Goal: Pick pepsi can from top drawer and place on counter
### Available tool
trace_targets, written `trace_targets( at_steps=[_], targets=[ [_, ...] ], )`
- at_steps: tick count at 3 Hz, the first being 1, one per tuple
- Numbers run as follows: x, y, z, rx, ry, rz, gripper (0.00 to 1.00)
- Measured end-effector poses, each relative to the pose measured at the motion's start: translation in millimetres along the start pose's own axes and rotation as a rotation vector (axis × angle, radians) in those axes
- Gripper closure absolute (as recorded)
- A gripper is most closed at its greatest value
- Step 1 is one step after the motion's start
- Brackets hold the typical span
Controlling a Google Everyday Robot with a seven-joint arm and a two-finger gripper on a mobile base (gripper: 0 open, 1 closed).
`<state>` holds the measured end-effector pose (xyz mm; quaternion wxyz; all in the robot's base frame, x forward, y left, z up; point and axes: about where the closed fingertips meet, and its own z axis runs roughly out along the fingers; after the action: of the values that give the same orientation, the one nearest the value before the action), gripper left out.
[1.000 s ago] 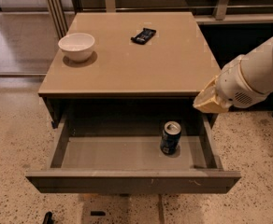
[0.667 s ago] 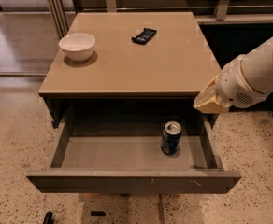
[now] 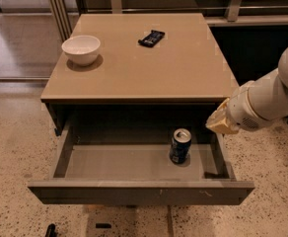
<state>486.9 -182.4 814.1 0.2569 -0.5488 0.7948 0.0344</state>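
Note:
The pepsi can (image 3: 180, 145) stands upright on the grey floor of the open top drawer (image 3: 134, 191), right of its middle, with its silver top showing. The tan counter (image 3: 149, 68) tops the grey cabinet behind the drawer. My gripper (image 3: 221, 121) hangs at the end of the white arm that comes in from the right. It is above the drawer's right side wall, by the counter's front right corner. It is to the right of the can and a little higher, apart from it.
A white bowl (image 3: 81, 49) sits at the counter's left. A flat black wrapped bar (image 3: 151, 37) lies near the counter's back middle. Speckled floor (image 3: 16, 147) surrounds the cabinet. Metal rails and posts (image 3: 233, 4) run behind it.

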Motion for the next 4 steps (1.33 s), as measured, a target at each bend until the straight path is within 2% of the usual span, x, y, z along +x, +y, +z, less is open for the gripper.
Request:
trace_targets(
  at_steps=[1,3,4],
  targets=[
    [15.9,0.5,42.5,0.002,-0.017,0.055,0.54],
    [24.2,2.1,74.1,-0.012,-0.049,0.103,0.12],
    [25.0,5.4,84.1,-0.027,-0.068,0.122,0.12]
  ],
)
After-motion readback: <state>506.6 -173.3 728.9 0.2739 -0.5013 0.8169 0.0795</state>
